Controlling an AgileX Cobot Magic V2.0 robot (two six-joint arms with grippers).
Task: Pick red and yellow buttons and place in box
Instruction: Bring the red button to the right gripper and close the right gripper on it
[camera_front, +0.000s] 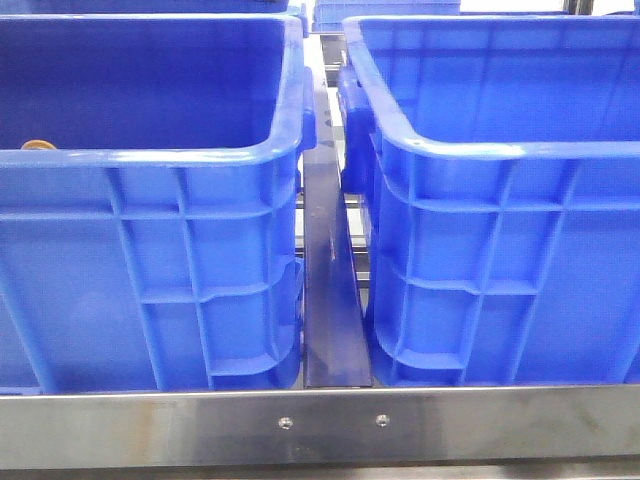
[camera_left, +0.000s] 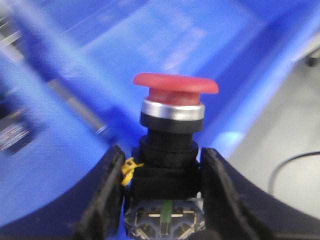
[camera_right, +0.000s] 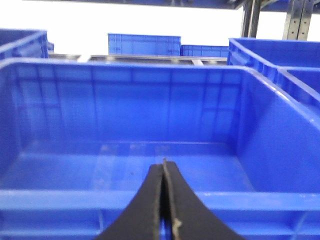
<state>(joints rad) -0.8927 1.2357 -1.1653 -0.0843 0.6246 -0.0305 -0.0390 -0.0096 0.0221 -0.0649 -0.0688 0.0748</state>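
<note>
Two blue crates (camera_front: 150, 260) (camera_front: 500, 260) sit on a metal shelf (camera_front: 320, 425). The left gripper (camera_left: 162, 187) squeezes the red button (camera_left: 175, 87). The right gripper (camera_right: 164, 200) is pinched closed, holding nothing.

A brushed steel rail (camera_front: 320, 425) runs across the near edge, with two small screws (camera_front: 285, 423) set close together near its middle. From behind it a dark metal strip (camera_front: 330, 290) leads straight away, glossy and slightly reflective. Farther back stand more blue crates (camera_right: 144, 44), one row beyond a silvery shelf edge (camera_right: 150, 58). Perforated steel uprights (camera_right: 297, 20) rise at the far right. Off to one side lies pale grey floor (camera_left: 280, 145), a thin dark cable (camera_left: 295, 162) curving across it.
</note>
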